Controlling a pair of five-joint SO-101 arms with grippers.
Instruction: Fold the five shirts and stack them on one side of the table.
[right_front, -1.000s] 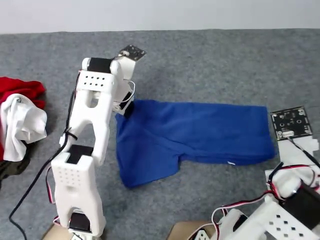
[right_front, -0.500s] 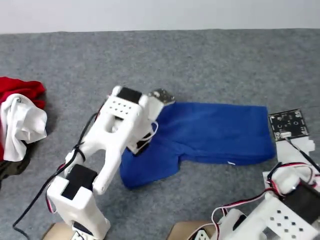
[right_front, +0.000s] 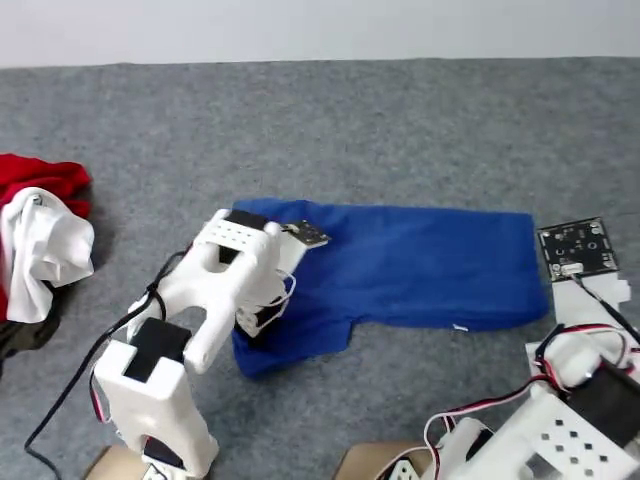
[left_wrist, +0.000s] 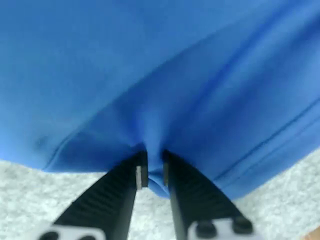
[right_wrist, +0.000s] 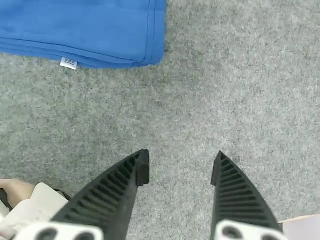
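Note:
A blue shirt (right_front: 420, 265) lies partly folded across the middle of the grey table, a sleeve flap hanging toward the near side. My left gripper (left_wrist: 151, 176) is shut on a pinch of the blue shirt (left_wrist: 165, 95) at its left edge, where the left arm (right_front: 225, 290) covers the cloth. My right gripper (right_wrist: 177, 172) stands open over bare carpet near the shirt's corner (right_wrist: 125, 40), which carries a small white tag (right_wrist: 68, 63). The right arm (right_front: 575, 300) sits at the shirt's right end.
A heap of red and white shirts (right_front: 40, 240) lies at the table's left edge. The grey carpet (right_front: 400, 120) runs bare behind the blue shirt. A pale block (right_wrist: 25, 200) shows close to the right gripper.
The left arm has swung down from the shirt's far left corner toward the near side, and its gripper has closed on the left edge of the blue shirt. The right arm has stayed put.

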